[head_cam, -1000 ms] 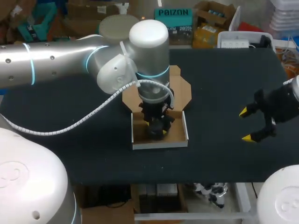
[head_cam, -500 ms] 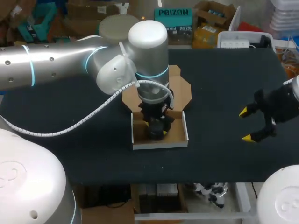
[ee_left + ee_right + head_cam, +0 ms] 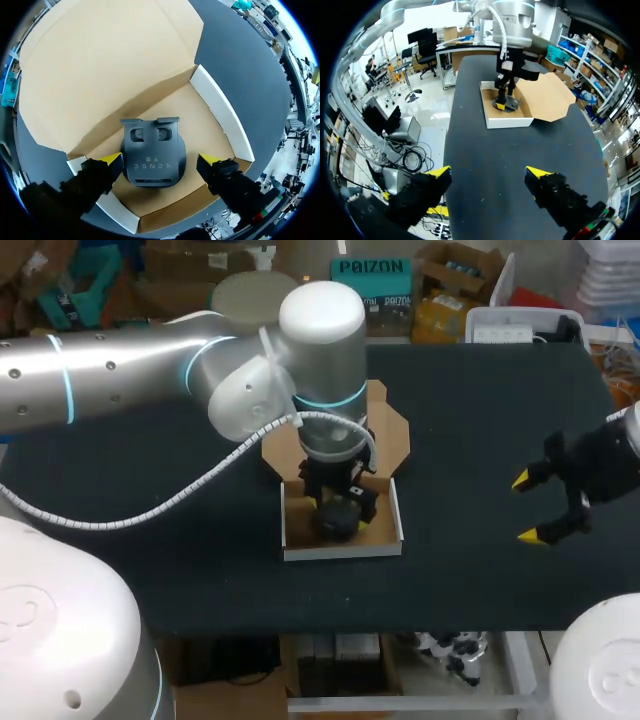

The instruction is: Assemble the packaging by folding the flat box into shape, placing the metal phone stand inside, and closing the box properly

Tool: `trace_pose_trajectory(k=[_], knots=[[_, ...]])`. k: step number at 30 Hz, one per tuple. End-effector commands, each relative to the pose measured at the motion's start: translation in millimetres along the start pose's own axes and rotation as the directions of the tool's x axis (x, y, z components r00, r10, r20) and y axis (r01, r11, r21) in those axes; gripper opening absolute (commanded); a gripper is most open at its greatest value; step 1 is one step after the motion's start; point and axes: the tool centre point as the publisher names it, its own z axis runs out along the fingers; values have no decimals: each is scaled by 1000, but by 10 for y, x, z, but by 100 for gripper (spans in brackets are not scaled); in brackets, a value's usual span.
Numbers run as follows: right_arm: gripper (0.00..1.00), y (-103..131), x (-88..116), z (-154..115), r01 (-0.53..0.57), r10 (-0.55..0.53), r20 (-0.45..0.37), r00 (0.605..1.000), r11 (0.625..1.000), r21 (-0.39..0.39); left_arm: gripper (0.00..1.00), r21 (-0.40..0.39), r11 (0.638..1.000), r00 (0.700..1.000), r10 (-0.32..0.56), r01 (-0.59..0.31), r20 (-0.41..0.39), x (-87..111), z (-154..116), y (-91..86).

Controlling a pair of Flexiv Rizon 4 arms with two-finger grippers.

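Stand (image 3: 152,160): lies flat inside our open box (image 3: 220,125).
Left gripper (image 3: 161,160): spread, tips flanking the stand without touching it.
Right gripper (image 3: 487,172): spread, well apart from the box.
Left arm (image 3: 250,380): hides the box's back edge from above.

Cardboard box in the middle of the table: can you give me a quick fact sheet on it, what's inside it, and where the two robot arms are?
Box: cardboard box, folded into an open tray on the black table
Lid: open, lying flat behind the tray
Contents: dark phone stand, flat on the tray floor
Left gripper: over the tray, open, one finger on each side of the stand, not clamping it
Right gripper: open, empty, off to the side above bare table
Not yet done: closing the lid
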Motion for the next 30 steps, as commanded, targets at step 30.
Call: trace_pose_trajectory(k=[30], knots=[[100, -2, -5, -13, 1, -1, -3, 1000, 1000, -4, 100, -15, 961, 960, -278, 278, -39, -31, -369, -43]])
